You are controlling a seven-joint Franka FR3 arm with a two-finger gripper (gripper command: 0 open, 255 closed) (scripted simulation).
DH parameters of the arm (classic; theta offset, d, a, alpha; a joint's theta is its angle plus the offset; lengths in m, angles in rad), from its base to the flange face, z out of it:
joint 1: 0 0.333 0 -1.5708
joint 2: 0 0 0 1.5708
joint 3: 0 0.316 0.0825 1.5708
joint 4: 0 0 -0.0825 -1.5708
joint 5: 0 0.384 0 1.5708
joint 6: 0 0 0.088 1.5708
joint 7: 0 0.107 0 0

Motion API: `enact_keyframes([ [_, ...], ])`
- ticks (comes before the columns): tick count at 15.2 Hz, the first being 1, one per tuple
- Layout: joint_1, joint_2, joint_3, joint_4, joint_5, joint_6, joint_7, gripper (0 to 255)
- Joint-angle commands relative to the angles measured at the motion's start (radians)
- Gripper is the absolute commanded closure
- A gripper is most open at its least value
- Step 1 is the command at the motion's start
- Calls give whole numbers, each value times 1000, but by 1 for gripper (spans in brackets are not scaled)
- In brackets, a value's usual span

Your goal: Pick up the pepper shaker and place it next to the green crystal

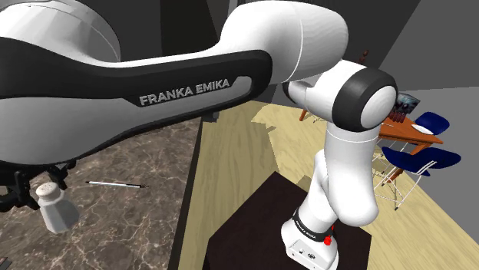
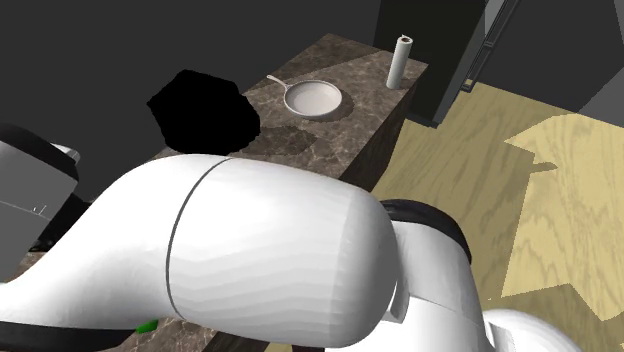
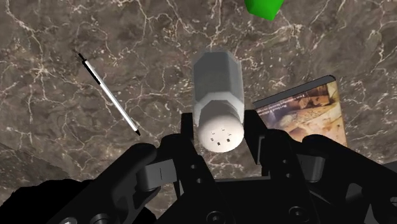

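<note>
Wrist view showed the tool (image 3: 219, 130) clamped on the white pepper shaker (image 3: 218, 89) near its holed cap, probably leaving the base free for setting down. The green crystal (image 3: 262, 7) lay ahead on the marble table (image 3: 57, 146), apart from it.

White arm (image 2: 270, 250), pan (image 2: 316, 98), perhaps towel roll (image 2: 400, 62)

The wrist view's edge cuts off the green crystal (image 3: 263, 6), and the tool (image 3: 219, 130) covers part of the booklet (image 3: 308, 108).
</note>
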Motion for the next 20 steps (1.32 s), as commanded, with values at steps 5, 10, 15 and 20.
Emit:
enact_keyframes([
  [5,-6,1,-2,-76,-5,76,17,255],
  [10,-10,8,-6,-134,-13,138,30,255],
  [15,-12,20,-10,-184,-23,198,45,255],
  [20,-12,37,-15,-227,-37,255,61,255],
])
